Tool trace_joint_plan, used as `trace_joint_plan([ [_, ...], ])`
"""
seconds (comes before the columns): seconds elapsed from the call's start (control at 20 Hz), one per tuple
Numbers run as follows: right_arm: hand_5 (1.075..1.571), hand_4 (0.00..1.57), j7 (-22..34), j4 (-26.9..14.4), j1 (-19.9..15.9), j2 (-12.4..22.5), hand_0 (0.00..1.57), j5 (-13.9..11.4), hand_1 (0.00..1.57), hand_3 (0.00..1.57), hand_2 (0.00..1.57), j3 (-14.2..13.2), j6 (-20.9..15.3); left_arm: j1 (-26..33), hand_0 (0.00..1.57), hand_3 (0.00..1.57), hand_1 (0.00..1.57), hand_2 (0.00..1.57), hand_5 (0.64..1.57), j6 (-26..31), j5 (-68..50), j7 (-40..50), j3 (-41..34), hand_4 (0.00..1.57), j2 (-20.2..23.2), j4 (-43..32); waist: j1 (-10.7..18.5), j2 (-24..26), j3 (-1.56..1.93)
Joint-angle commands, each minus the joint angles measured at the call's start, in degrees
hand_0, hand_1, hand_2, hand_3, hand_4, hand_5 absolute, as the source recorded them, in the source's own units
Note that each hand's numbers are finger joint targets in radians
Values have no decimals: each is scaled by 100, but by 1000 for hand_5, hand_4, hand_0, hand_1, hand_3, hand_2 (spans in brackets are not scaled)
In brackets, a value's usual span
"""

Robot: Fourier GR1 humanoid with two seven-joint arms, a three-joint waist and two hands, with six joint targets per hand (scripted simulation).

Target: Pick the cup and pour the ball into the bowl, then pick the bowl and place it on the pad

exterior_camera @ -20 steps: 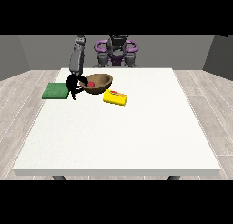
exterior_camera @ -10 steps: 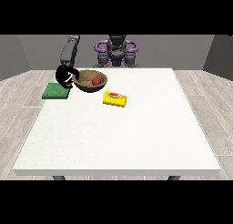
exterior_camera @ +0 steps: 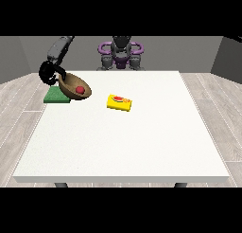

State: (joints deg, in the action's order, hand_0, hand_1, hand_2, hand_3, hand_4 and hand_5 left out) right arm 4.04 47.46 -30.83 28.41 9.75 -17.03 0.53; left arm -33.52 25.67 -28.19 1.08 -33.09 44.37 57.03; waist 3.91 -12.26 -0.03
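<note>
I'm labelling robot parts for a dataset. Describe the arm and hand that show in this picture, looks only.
One arm shows, at the view's left: a grey, boxy, smooth-sided forearm shell. It ends in an all-black hand, glossy, with slim black fingers. No cables, markings or sleeves can be made out. The other arm and hand are out of view.

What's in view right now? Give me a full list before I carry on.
Bowl: one, brown, tilted, held above the table's far left corner, overlapping the pad in the view.
Ball: one, red, inside the bowl.
Pad: one, green, flat at the table's far left edge, partly hidden by the bowl.
Box: one, yellow with a red mark on top, lying near the table's middle, towards the far side.
Table: one, white, large.
Robot hand: one in view, black, at the view's left, curled on the bowl's rim. No hand shows at the view's right.
</note>
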Motion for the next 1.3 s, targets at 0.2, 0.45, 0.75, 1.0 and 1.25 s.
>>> trace_joint_plan([
  [0.2,1570,996,-653,-460,-207,362,1571,317,1571,1431,1571,-466,488,166,0,0,0,0,1558,-23,206,-698,-46,703,79,-34,-103,-661,8],
  [0.45,1570,982,-1653,-1401,-242,939,1571,337,1571,180,1571,-906,820,-50,0,0,0,0,1561,-184,-163,-349,-222,672,299,768,174,-1337,27],
  [0.75,1571,986,-2120,-1960,-466,1679,1571,375,1571,0,1571,-1147,1350,189,0,0,0,0,1560,-401,-362,-474,-506,695,215,1231,-6,-1813,21],
  [1.0,1570,988,-2081,-2218,-542,1762,1571,219,1571,0,1571,-998,1447,388,0,0,0,0,1556,-346,-543,-215,-542,694,253,1231,-15,-1570,11],
  [1.25,1567,982,-2288,-2439,-355,1481,1571,-66,1571,460,1571,-748,1271,681,0,0,0,0,1556,-301,-736,193,-414,696,155,1612,84,-1093,10],
])
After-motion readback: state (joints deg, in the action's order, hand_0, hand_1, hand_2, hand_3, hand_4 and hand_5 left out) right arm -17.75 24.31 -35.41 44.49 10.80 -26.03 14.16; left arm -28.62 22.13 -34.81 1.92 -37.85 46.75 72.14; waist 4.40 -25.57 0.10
